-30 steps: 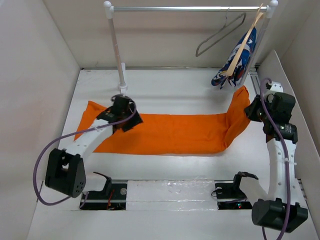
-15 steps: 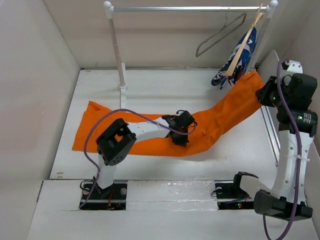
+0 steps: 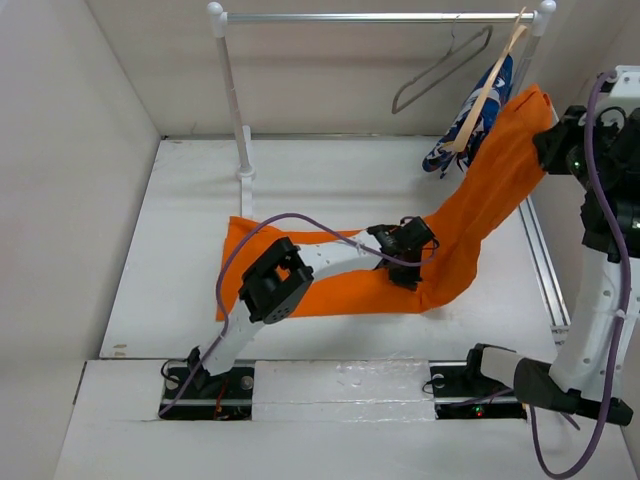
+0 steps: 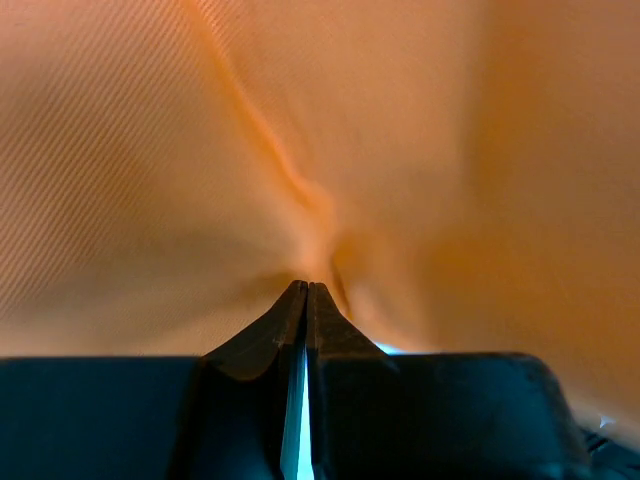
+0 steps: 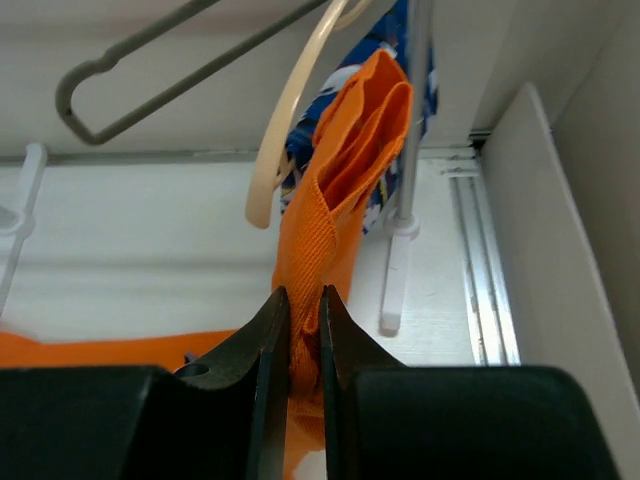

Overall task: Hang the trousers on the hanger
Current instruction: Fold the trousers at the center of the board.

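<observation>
Left gripper (image 4: 305,290): pinches tight on a fold of trousers (image 3: 340,290) mid-length, low over table (image 3: 330,180). Right gripper (image 5: 303,296): clamps one end of trousers, raised high at far right. Beyond: hangs bare from rail (image 3: 380,17), hanger (image 5: 63,98), apart from trousers.

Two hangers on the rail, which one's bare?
The grey wire hanger, left of the wooden hanger. Nothing hangs on it; the wooden one carries the blue patterned garment.
</observation>
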`<action>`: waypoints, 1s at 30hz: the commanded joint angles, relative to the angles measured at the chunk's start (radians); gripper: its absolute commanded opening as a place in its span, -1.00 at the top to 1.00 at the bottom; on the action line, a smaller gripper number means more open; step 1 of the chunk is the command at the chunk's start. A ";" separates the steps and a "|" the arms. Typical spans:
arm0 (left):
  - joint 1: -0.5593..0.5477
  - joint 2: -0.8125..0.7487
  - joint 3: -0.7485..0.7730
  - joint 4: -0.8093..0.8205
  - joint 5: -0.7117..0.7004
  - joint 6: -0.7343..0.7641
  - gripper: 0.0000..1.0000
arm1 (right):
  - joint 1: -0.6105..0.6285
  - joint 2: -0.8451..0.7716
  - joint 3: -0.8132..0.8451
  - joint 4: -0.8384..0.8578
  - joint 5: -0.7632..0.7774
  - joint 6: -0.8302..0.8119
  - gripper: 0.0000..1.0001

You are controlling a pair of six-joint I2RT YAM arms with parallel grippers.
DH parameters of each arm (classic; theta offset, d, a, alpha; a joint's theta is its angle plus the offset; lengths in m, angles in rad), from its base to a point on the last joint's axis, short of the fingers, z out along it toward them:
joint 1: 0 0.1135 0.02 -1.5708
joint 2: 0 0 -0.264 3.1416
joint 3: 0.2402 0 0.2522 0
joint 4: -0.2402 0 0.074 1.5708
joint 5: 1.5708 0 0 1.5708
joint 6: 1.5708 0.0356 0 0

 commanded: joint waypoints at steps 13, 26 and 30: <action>0.556 -0.989 -0.608 -0.071 -0.231 0.048 1.00 | 0.677 0.043 -0.124 0.275 0.178 0.091 1.00; 1.083 -1.215 -0.704 -0.106 -0.143 0.125 1.00 | 1.156 0.448 0.078 0.426 0.319 0.091 1.00; 1.139 -1.221 -0.653 -0.140 -0.258 0.139 0.97 | 1.273 0.619 0.102 0.505 0.316 0.098 1.00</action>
